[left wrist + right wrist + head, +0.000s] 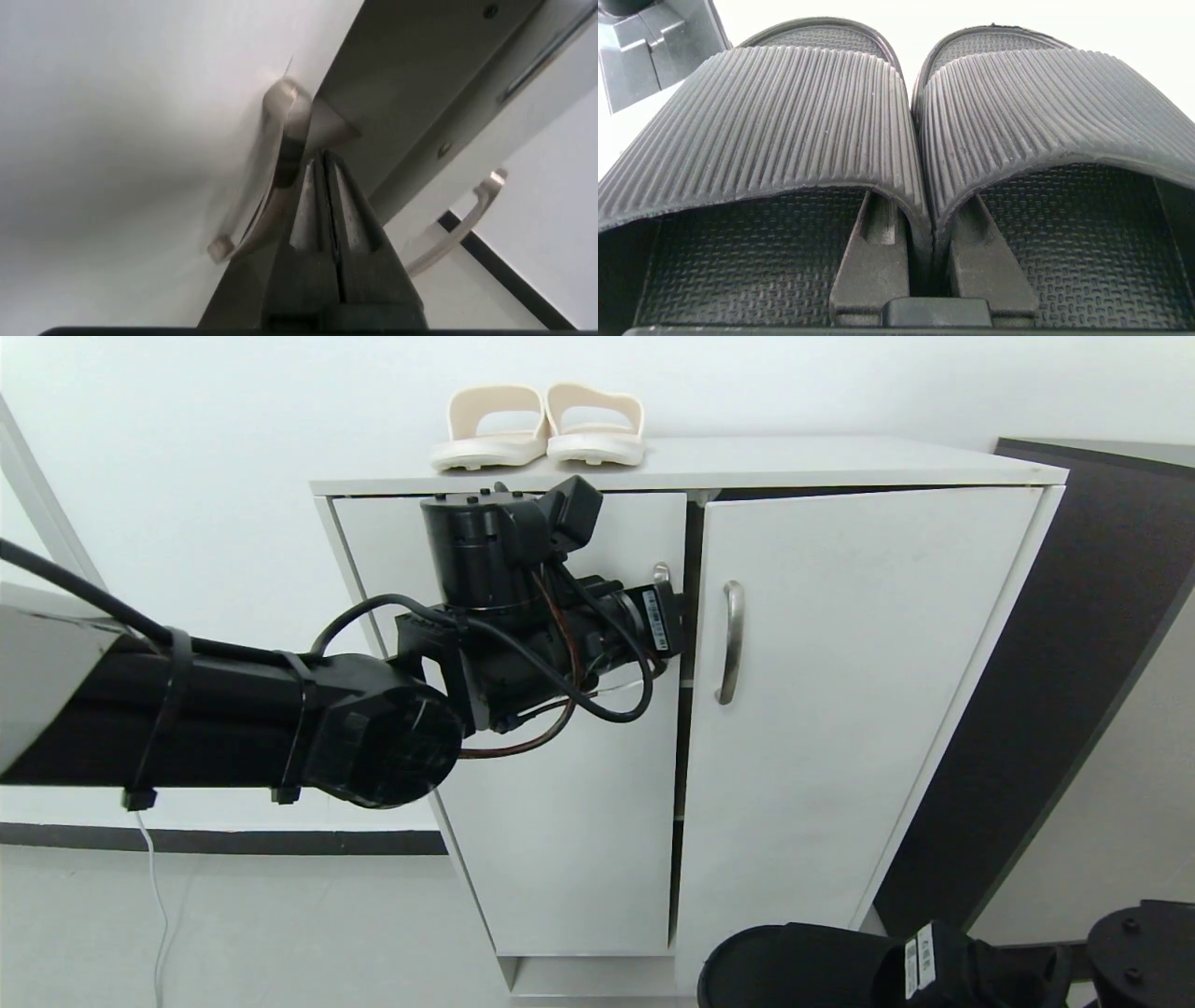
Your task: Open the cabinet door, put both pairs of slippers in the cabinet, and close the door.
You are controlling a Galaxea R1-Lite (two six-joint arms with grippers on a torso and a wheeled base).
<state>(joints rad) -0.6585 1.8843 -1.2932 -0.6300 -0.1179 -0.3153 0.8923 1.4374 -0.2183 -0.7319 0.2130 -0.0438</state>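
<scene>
A white cabinet (840,462) has two doors. The right door (840,709) stands slightly ajar, with a dark gap along its top and inner edge. My left gripper (674,616) is shut, its tip (325,177) at the inner edge of the left door (560,821), just beside that door's metal handle (271,177). The right door's handle (730,642) is a little farther off. A beige pair of slippers (539,427) lies on the cabinet top. My right gripper (929,261) is shut on the black pair of slippers (915,112), low in front of the cabinet (794,961).
A dark panel (1074,663) stands against the cabinet's right side. A white wall is behind, with a black skirting strip (233,841) at floor level. A thin white cable (154,896) hangs at the left over the grey floor.
</scene>
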